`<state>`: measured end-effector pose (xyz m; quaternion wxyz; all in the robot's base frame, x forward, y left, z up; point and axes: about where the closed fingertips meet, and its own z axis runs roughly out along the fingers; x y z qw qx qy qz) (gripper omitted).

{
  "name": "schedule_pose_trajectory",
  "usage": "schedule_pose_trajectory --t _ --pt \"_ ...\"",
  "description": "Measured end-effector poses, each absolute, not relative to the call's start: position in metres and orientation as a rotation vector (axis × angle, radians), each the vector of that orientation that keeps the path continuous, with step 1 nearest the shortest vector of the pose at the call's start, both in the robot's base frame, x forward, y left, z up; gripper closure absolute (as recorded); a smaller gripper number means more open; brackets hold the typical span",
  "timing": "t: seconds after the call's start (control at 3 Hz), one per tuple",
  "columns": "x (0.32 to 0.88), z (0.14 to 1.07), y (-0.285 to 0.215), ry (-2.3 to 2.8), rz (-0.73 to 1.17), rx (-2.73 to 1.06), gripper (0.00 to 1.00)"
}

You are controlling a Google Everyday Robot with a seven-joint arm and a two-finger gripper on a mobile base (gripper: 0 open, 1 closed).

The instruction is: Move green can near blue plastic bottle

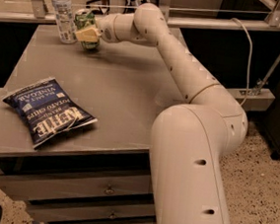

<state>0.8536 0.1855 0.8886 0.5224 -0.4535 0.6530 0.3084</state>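
Gripper (87, 32) at table's far corner, opening around can (84, 19) | bottle (63, 13) just beside | risk: sideways drift on release topples bottle.

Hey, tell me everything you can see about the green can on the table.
The green can is a small metal drink can with green sides and a silver top. It is upright at the far left corner of the grey table, close beside the blue plastic bottle and shorter than it. The claw is opening around it, its pale part crossing the can's front. Whether the base touches the tabletop cannot be told.
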Motion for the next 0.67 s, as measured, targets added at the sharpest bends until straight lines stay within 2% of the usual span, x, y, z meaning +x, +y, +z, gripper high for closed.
schedule_pose_trajectory --t 0.67 --pt "0.8567 0.8872 0.1855 1.569 0.739 -1.078 0.13"
